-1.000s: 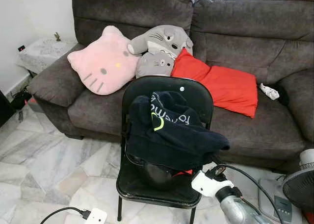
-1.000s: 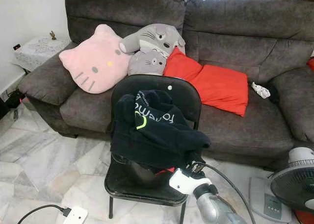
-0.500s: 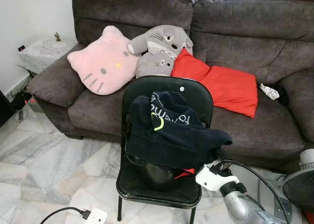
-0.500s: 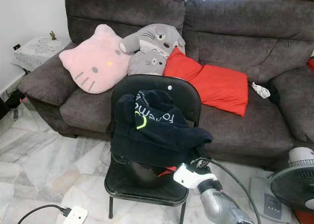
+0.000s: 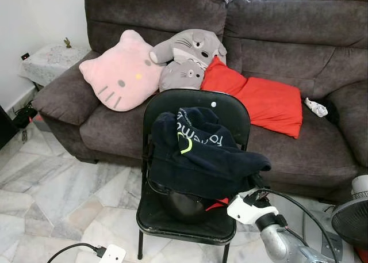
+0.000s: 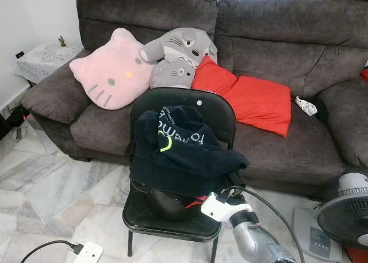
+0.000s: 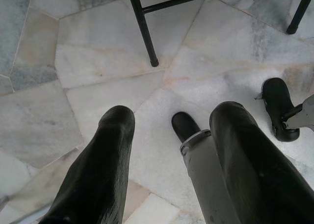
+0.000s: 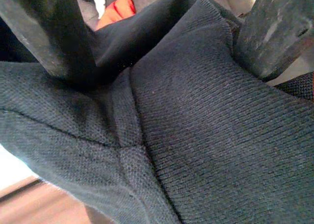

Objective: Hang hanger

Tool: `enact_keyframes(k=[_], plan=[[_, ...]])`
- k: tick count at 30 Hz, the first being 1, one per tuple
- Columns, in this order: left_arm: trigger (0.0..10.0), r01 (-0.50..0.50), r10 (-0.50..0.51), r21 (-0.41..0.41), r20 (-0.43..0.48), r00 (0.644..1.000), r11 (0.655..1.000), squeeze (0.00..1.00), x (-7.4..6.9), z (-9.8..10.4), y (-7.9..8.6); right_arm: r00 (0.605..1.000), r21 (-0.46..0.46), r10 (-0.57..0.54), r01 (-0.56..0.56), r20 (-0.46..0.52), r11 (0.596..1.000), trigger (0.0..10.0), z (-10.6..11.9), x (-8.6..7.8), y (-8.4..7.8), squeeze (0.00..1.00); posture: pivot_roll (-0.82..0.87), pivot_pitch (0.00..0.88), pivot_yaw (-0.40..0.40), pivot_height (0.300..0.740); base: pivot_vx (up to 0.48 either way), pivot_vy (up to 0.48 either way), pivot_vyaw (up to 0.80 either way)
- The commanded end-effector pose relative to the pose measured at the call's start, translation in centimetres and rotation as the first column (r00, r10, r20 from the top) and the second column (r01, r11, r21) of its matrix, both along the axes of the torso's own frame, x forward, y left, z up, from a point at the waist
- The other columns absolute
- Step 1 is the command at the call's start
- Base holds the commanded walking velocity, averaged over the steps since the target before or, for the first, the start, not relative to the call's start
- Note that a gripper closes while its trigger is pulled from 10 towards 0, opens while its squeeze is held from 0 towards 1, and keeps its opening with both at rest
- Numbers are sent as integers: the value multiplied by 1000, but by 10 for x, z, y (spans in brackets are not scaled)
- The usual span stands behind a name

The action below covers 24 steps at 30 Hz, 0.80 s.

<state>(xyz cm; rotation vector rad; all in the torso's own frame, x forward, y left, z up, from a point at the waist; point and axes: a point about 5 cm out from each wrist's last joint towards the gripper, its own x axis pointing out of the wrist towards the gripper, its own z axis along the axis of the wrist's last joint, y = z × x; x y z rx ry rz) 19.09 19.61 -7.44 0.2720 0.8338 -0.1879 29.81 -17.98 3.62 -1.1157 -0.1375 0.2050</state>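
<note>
The right pincer (image 8: 162, 52) is pressed into the lower right edge of a dark navy knitted garment (image 5: 201, 153), its two black fingers (image 8: 54, 33) spread with a fold of the cloth bunched between them; whether they actually clamp the cloth cannot be told. No hanger can be made out; a sliver of something red (image 5: 217, 204) peeks from under the garment's hem. The garment is heaped on a black folding metal chair (image 5: 218, 110), draped over its seat and partly up the backrest, overhanging the seat's right edge. The right arm's white wrist (image 5: 244, 208) sits just off the seat's front right corner.

The left pincer (image 7: 169, 136) hangs low over pale marble floor tiles (image 7: 98, 101), fingers parted and holding nothing, near a chair leg (image 7: 143, 28).

Behind the chair stands a dark grey fabric sofa (image 5: 287, 33) with a pink cat-face cushion (image 5: 121, 73), a grey plush (image 5: 187, 56) and a red cushion (image 5: 264, 102). Open floor lies to the chair's left; a grey fan (image 5: 351, 220) stands at its right.
</note>
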Motion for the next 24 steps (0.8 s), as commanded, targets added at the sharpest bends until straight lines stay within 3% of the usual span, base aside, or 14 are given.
enact_keyframes(k=[1,7,15,17,24], plan=[[10000,5,-5,11,-23,1000,1000,0,-5,-3,3,999,-15,-26,27,21,1000,10000,3,4,-3,0,-117,94,11,740,0,0,0],[10000,7,-7,9,-24,1000,1000,0,-6,-3,3,997,-7,-76,76,-22,997,10000,-1,3,-9,0,-115,92,12,740,0,0,0],[10000,12,-12,12,-24,1000,1000,0,-6,-3,3,998,8,-35,36,-45,999,10000,0,6,0,0,-111,93,13,740,0,0,0],[10000,12,-11,13,-24,1000,1000,0,-6,-3,3,999,17,-29,30,-39,999,0,0,6,2,0,-111,95,14,740,0,0,0],[10000,11,-11,15,-22,1000,1000,0,-6,-3,3,999,29,-15,17,-41,999,0,0,5,5,0,-111,99,13,740,0,0,0]])
